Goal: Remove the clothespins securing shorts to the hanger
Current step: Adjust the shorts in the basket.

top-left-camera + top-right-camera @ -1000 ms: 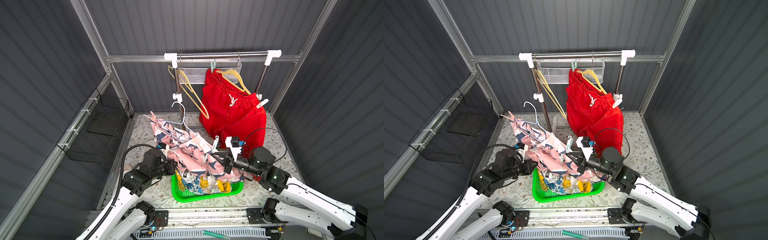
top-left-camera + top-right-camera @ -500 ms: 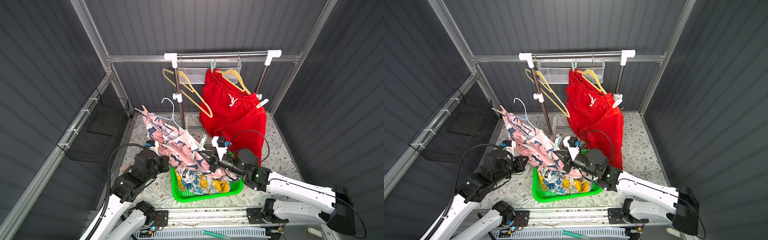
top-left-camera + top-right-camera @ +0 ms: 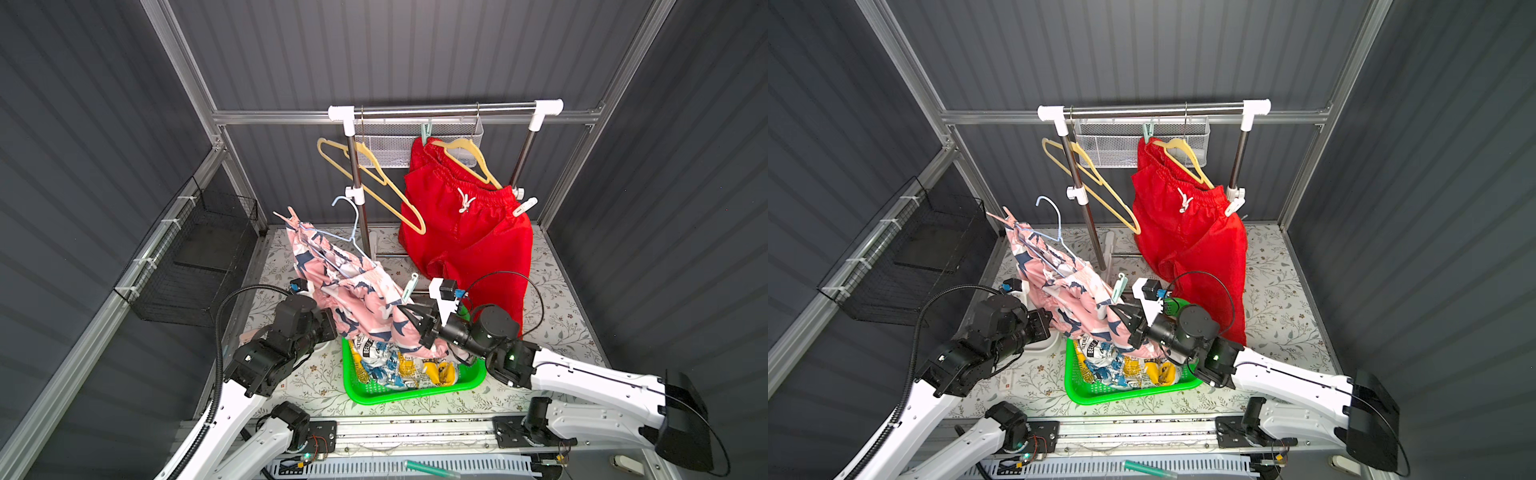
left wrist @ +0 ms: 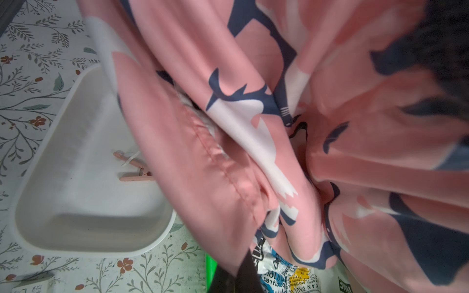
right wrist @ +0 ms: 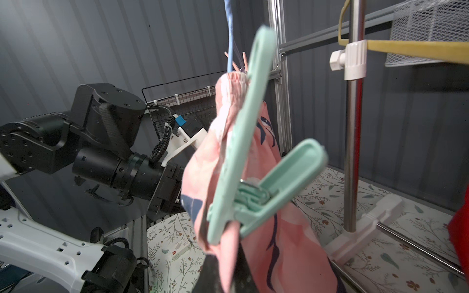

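At the back edge of the table (image 3: 557, 324), red shorts (image 3: 465, 232): are hung on a yellow hanger (image 3: 459, 145), pinned by a white clothespin (image 3: 524, 206).
Pink shorts (image 3: 357, 291): are held above the green basket (image 3: 399, 397) near the front edge, pinned to a blue hanger (image 5: 230, 33).
Left gripper (image 3: 332, 324): is clamped on the pink shorts.
Right gripper (image 3: 409, 316): is clamped on their cloth just under the mint clothespin (image 5: 238, 142).
Pink clothespin (image 3: 286, 216): is clipped at the waistband's raised end.
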`<state>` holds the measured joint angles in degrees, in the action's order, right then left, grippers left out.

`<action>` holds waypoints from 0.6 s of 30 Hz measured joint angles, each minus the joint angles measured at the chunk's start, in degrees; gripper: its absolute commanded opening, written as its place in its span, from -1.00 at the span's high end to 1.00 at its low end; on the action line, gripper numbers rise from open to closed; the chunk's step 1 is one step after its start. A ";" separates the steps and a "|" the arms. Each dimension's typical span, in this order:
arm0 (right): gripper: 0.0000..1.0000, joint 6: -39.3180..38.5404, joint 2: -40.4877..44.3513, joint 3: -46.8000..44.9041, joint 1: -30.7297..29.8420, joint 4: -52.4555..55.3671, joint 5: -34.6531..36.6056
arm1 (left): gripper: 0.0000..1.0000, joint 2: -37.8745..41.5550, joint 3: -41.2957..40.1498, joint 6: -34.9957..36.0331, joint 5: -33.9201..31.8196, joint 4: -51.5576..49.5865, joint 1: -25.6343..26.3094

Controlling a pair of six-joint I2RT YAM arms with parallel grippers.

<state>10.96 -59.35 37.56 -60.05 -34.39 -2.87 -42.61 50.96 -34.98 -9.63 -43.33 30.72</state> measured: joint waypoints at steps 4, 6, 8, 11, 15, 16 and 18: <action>1.00 -0.07 6.95 -4.90 0.00 0.94 1.25 | 1.00 -2.75 -0.04 1.79 3.63 2.64 0.00; 1.00 -0.09 10.10 -6.86 0.00 1.97 1.40 | 1.00 -3.91 -0.20 2.51 5.70 4.26 0.00; 1.00 -0.37 13.49 -8.92 0.00 3.72 1.33 | 1.00 -4.74 -0.76 3.30 7.78 6.08 0.00; 1.00 -0.92 17.49 -10.86 0.00 7.63 1.07 | 1.00 -5.60 -1.92 4.07 10.49 7.98 0.00; 1.00 -1.18 22.62 -13.33 0.00 12.98 0.94 | 1.00 -5.79 -4.46 4.55 13.68 10.19 0.00; 1.00 -1.18 24.17 -14.10 0.00 14.27 0.94 | 1.00 -5.79 -5.25 4.52 14.53 10.64 0.00; 1.00 -1.14 26.75 -15.13 0.00 17.25 1.05 | 1.00 -5.99 -6.62 4.48 16.09 11.63 0.00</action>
<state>9.82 -32.60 22.44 -60.05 -17.15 -1.83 -48.60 44.34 -30.50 6.46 -31.70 30.72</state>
